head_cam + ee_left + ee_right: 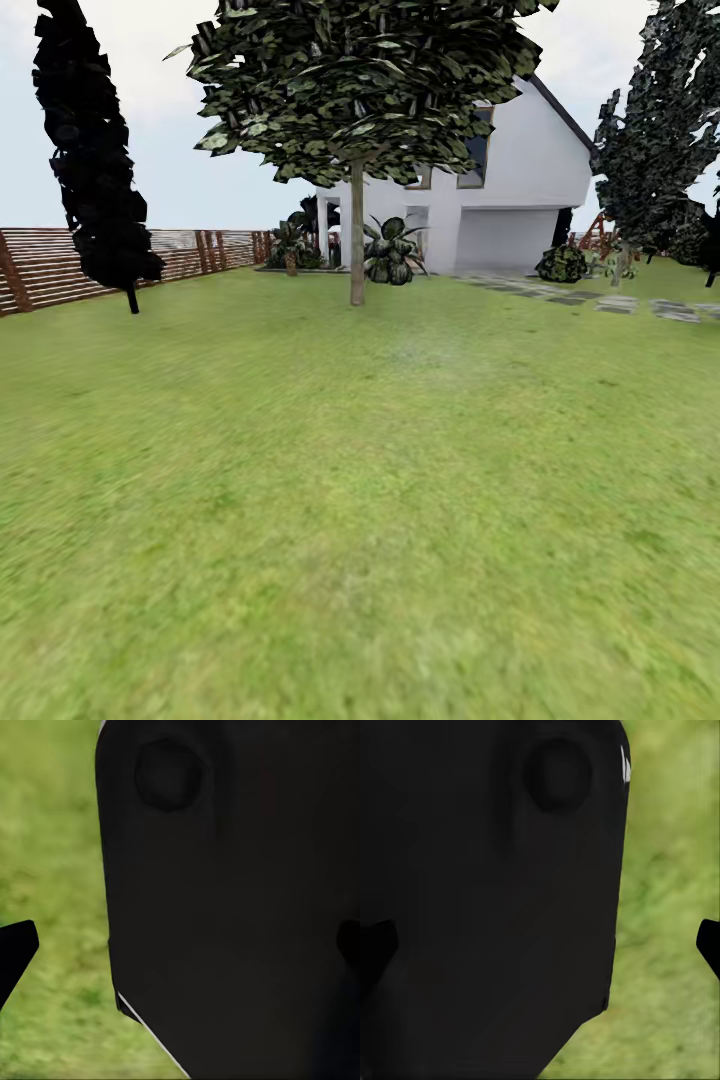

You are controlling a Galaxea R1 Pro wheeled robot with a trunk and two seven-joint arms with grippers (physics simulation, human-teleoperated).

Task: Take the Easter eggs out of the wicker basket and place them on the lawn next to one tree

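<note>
- Nearest, in the left wrist view, a broad dark part of the robot's body (240,900) blocks most of the frame. One black fingertip (15,952) of the left pincer pokes in at the side over grass, and another dark bit shows at the opposite edge; the two tips stand well apart with nothing between them, so I judge this pincer open and empty.
- The right wrist view is much the same: a dark body panel (487,892), a black fingertip (709,945) at one side and another at the other, well apart over grass. The right pincer also looks open and empty.
- The lawn (360,520) spreads wide and flat from the near edge of the head view, with free room for driving in every direction.
- The eggs and the basket lie somewhere beyond these frames, so the robot seems to be on its way.
- Judging from the task, the eggs should be light, hard, smooth and rounded, so apt to slip; a grip across the widest middle should suit.
- Farther on, the tree (357,240) with the pale trunk stands on the lawn, with bare grass all around its foot for setting eggs down.
- Toward the far left edge stand a thin black tree (95,150) and a slatted fence (60,265).
- Farthest, a white house (510,190), bushes (390,250) and stepping stones (600,298) bound the lawn.
</note>
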